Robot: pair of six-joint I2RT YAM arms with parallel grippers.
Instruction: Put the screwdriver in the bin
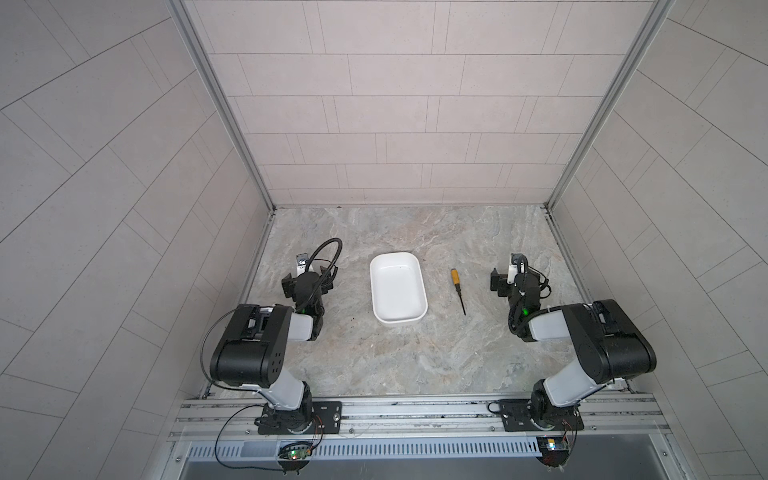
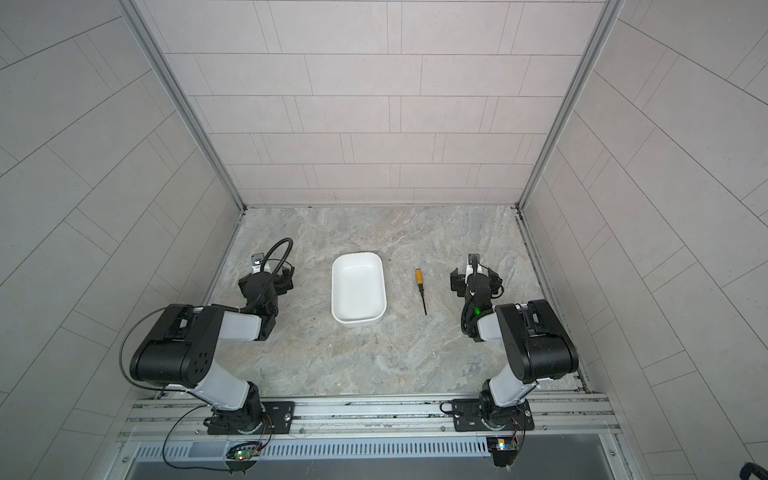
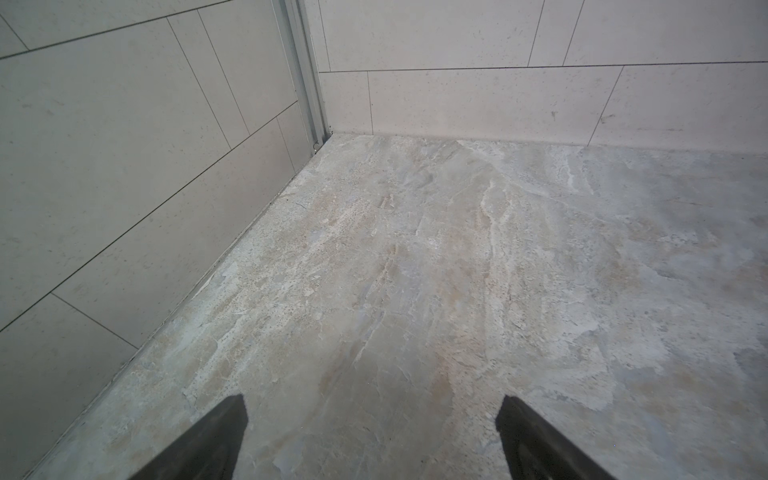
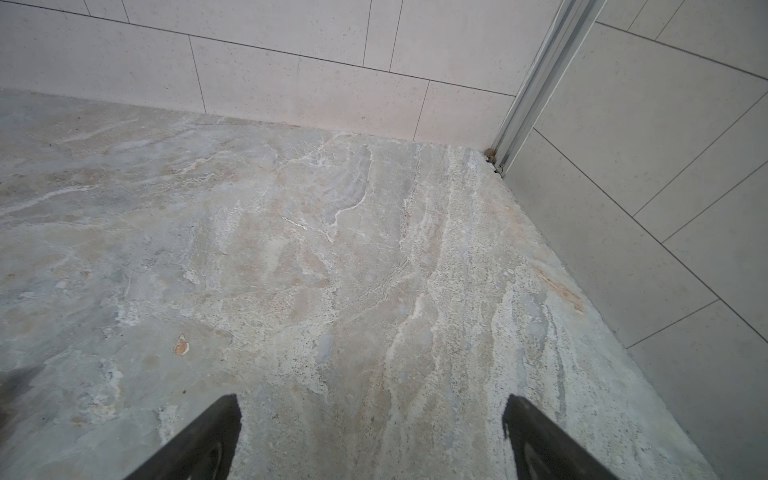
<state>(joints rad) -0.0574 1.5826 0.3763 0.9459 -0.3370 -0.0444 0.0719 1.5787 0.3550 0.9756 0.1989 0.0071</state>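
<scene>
Both arms sit folded at the bottom of both top views, one lower left, one lower right, on the marbled bench (image 1: pixel 415 365). Dead centre of the frame lies the white bin (image 1: pixel 397 291), flat on the bench, its floor bare. Just right of it, and apart from its wall, there's the screwdriver (image 1: pixel 457 290). It lies flat on the bench, yellow-orange handle toward the top of the frame and thin black shaft pointing toward the bottom. It rests between the bin and the right pincer (image 1: pixel 518 282), touched by neither. Over on the other side, the left pincer (image 1: pixel 308 282) sits left of the bin, well apart from it.

In the wrist views, the left pincer's two dark fingers (image 3: pixel 216 440) are spread wide, only bare bench showing between them. The right pincer's fingers (image 4: pixel 203 440) are spread just as wide over bare bench, with tiled walls (image 4: pixel 291 62) beyond.
</scene>
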